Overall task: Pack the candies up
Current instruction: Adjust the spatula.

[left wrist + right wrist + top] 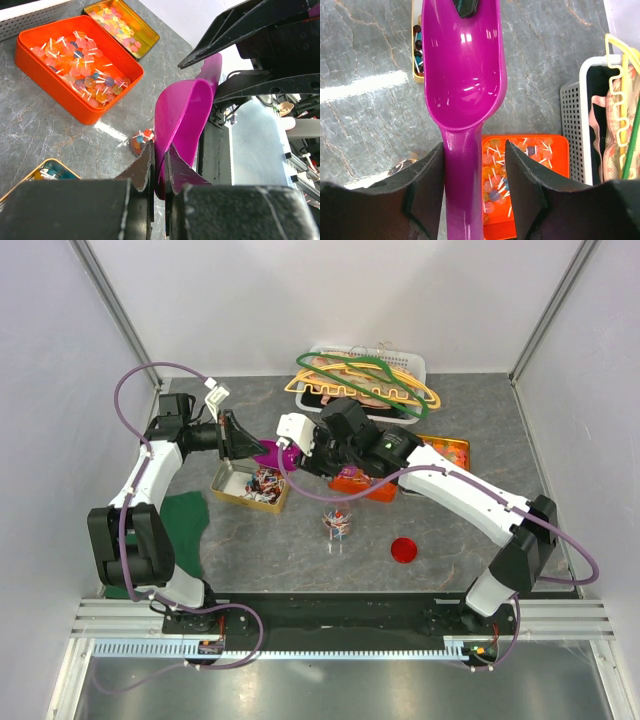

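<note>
the candies [82, 62] (tiny, light, slippery lollipops on white sticks) fill the orange tin [47, 90], likely better scooped than pinched, left end effector [159, 165] clamped on the purple scoop [462, 75] lip, right end effector [474, 150] open astride its handle

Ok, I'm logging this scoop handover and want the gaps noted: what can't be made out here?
- Top view: the scoop is mostly hidden under both arms.
- Right wrist view: the right tool straddles the handle; any contact lower down is cut off by the bottom edge.
- Left wrist view: the left tool hides most of the gold tin.
- Top view: the candies in the jar are too small to count.
</note>
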Robot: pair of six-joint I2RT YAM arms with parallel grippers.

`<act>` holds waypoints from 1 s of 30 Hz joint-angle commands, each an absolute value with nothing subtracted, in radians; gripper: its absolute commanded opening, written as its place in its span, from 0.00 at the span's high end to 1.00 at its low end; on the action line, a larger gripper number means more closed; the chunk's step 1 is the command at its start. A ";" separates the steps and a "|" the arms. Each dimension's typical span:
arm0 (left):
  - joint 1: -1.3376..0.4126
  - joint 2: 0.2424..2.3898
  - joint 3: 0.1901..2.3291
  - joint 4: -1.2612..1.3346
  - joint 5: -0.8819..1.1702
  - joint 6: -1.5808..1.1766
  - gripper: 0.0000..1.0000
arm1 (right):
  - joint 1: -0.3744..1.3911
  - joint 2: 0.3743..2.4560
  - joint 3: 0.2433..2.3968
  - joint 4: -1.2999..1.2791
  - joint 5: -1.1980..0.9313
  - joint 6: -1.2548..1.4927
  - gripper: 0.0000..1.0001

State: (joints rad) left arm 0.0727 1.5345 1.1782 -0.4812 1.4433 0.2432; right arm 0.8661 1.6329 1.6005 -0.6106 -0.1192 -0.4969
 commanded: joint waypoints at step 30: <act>0.127 1.646 1.221 -0.497 1.640 0.175 0.98 | 0.980 1.681 1.531 -0.417 0.141 -0.511 0.54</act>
